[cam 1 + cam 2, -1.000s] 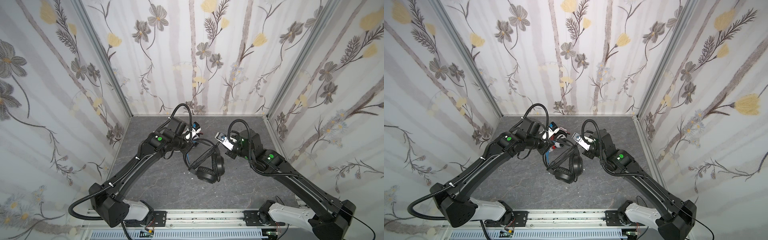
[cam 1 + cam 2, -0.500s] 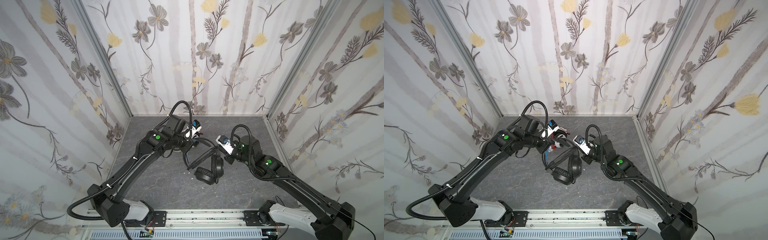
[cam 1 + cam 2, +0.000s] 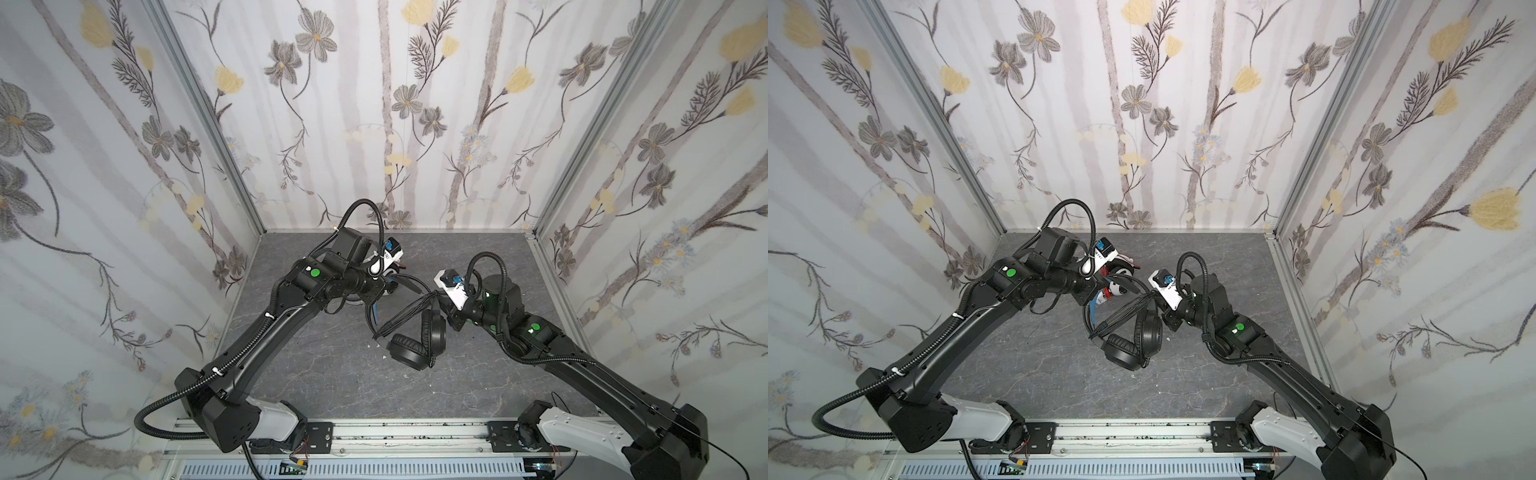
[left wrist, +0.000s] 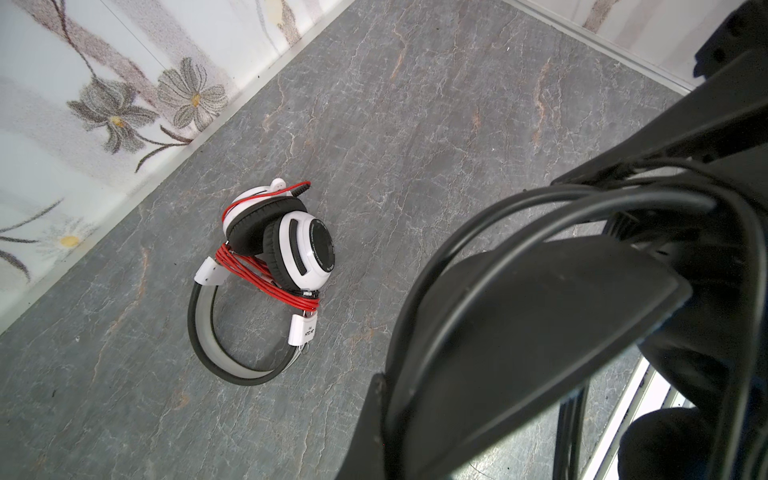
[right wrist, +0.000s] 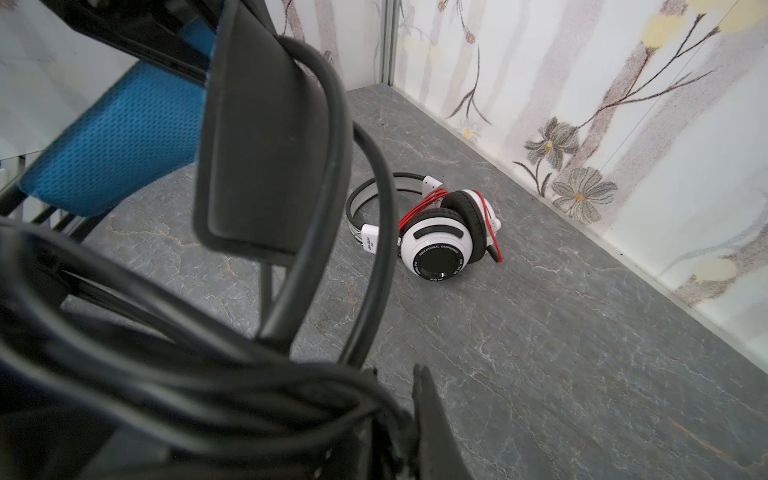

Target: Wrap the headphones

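Headphones (image 3: 409, 351), the black pair, are pinched tight at the band by the left gripper (image 3: 374, 296). The right gripper (image 3: 437, 296) squeezes the cord (image 3: 409, 309) (pull it snug, loop slowly).

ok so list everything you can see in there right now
white headphones: one, white with black pads, lying on the tabletop near the back wall
red cord: one, red, wound around the white headphones
black headphones: one, black with blue band padding, mid-table between the grippers
black cord: one, black, looped across the black headphones to the right gripper
tabletop: one, grey marbled
walls: three, pale floral, around the tabletop
rail: one, silver, front edge
left gripper: one, black, shut on the black headphones' band
right gripper: one, black, shut on the black cord
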`<control>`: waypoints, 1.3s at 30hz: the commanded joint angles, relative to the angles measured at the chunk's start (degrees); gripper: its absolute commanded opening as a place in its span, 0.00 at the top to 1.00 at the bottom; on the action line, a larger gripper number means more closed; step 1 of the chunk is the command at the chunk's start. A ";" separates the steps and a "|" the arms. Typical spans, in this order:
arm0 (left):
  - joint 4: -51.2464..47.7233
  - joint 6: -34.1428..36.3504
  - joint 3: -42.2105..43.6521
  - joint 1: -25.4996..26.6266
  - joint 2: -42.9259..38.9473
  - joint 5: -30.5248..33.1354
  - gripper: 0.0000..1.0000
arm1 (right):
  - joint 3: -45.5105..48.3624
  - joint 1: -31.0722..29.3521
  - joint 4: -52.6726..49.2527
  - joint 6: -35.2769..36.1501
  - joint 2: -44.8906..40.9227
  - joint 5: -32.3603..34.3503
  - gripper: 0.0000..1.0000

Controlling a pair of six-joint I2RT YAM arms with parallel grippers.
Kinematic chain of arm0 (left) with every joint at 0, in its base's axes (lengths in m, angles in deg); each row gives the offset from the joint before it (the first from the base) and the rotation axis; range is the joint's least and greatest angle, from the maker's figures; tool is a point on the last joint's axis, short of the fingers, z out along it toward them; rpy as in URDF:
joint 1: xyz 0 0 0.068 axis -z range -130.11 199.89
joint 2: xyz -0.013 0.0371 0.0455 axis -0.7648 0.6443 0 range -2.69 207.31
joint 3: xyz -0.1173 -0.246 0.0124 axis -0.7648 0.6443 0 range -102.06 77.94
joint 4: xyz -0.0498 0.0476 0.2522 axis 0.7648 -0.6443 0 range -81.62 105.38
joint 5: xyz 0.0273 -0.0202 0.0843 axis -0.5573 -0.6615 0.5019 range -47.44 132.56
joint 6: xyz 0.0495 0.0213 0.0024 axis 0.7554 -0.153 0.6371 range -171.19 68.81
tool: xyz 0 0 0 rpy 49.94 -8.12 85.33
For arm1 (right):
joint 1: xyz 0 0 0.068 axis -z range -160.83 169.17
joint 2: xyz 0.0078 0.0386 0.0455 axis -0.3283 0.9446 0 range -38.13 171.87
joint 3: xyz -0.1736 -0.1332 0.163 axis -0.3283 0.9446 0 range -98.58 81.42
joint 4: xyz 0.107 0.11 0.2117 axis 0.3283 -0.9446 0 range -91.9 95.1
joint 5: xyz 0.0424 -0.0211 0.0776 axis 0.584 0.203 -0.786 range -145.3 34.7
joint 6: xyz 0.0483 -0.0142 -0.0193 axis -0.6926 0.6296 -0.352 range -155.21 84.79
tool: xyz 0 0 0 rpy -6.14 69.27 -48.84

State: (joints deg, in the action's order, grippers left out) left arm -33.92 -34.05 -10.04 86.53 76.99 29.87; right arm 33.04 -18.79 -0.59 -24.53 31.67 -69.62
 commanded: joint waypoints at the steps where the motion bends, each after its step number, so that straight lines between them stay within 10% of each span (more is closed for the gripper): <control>1: 5.05 -1.77 -0.46 0.08 -0.18 -4.56 1.00 | 1.15 -0.13 1.55 -2.32 -0.36 -2.01 0.90; 24: 3.78 -2.63 2.84 0.08 0.03 5.97 1.00 | 9.44 3.83 2.96 -4.69 -7.95 3.67 0.48; 39: 1.68 -14.54 -1.69 0.26 8.93 13.61 1.00 | 9.31 14.44 -1.64 -8.94 -12.36 22.92 0.31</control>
State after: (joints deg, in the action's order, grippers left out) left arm -33.48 -43.25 -10.88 86.66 85.01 42.09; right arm 43.86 -5.37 -1.82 -32.16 19.80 -51.63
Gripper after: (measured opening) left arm 0.061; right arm 0.688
